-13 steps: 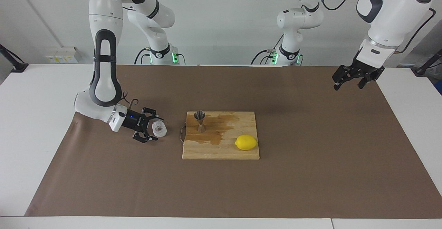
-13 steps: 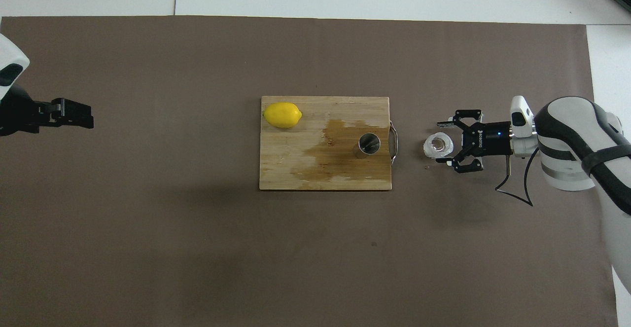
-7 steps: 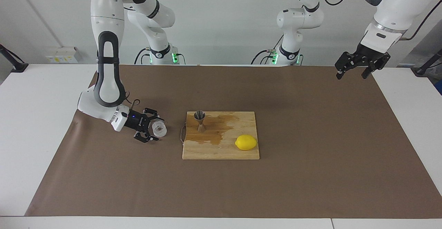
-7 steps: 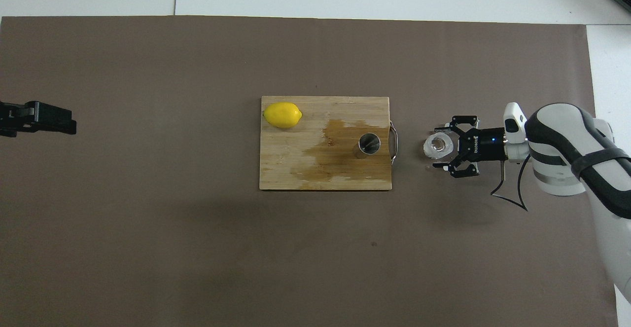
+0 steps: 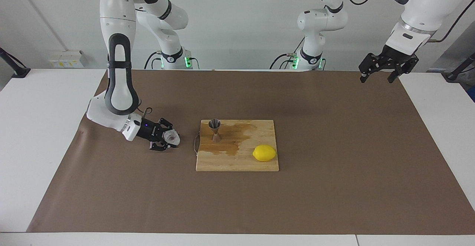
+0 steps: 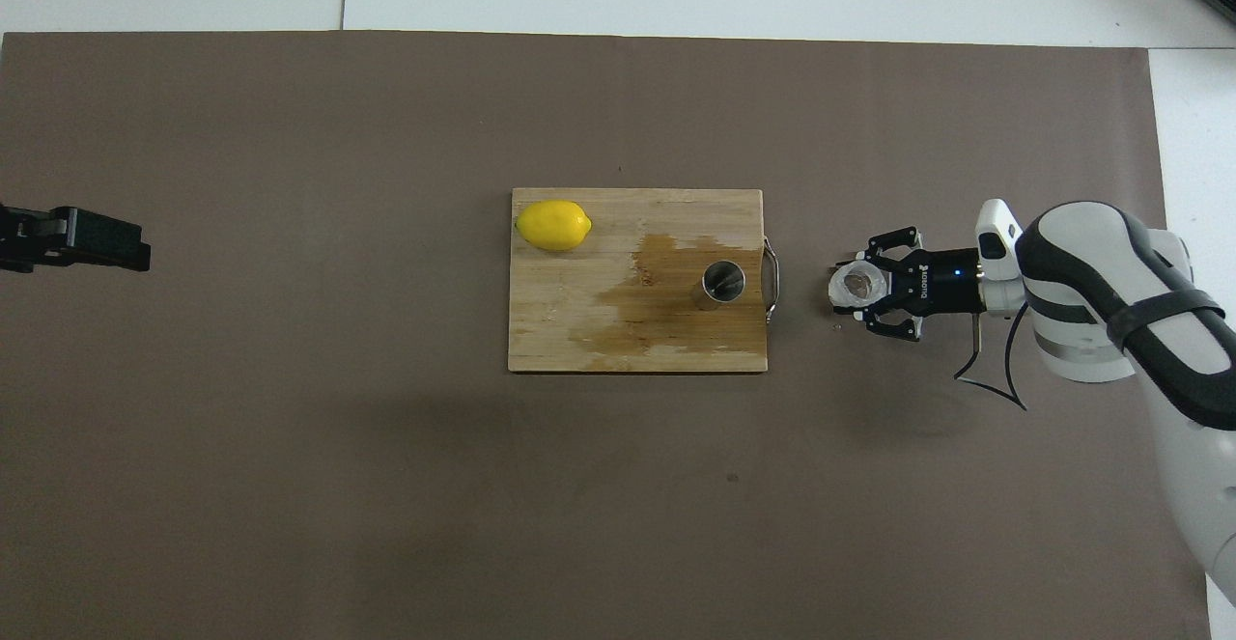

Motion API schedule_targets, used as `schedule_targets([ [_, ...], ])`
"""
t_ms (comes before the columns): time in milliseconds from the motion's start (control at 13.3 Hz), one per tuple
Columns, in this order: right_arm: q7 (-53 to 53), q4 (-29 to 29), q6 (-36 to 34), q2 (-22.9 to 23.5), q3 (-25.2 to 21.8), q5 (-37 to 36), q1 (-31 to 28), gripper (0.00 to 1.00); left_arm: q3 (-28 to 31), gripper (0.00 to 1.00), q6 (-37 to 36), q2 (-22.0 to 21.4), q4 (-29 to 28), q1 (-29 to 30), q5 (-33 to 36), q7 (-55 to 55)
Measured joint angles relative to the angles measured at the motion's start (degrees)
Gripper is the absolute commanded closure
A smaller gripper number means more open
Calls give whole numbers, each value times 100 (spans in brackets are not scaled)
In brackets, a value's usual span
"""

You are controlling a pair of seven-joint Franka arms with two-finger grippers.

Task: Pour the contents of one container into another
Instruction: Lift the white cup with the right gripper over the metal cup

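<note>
R end effector (image 5: 167, 139) was low at the desk (image 5: 44, 127), on the brown mat (image 5: 334, 164), toward the R arm's end. Its fingers (image 6: 884, 246) were closed in against the sides of the clear cup (image 5: 172, 137), one each side, clamped on it. Cup sat just beside the cutting board (image 5: 237, 162), apart from the board's metal handle (image 5: 195, 144); cannot tell whether it rested on the mat or was slightly lifted. Brownish content was visible inside the cup (image 6: 857, 285) from the overhead view.

Jigger (image 5: 215, 130) stood upright on the board, near the handle end, in a wet brown stain (image 5: 232, 142) that spread over approx. half the board. Jigger (image 6: 721, 283) open mouth up, shiny inside. Cup and jigger near each other, w/ the board edge and handle between them.

Lemon (image 5: 264, 153) lay on the board at the corner farther from the robots, toward the L arm's end, apart from the jigger and clear of the stain.

L end effector (image 5: 386, 68) was raised over the mat's edge at the L arm's end, well apart from everything; fingers spread apart, nothing between them. L arm waiting. In the overhead view only its dark tip (image 6: 92, 239) showed at the frame edge.
</note>
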Motion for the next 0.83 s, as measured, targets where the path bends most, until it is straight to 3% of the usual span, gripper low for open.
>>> schedule_targets([
  [376,791,178,0,-228,4,-109,198,67,-53,0,-57,-6,0,6,-5,0],
  [827,4328,491,13,-1236,14,-2021,978,67,-84,0,-141,-8,0,-11,-18,7],
])
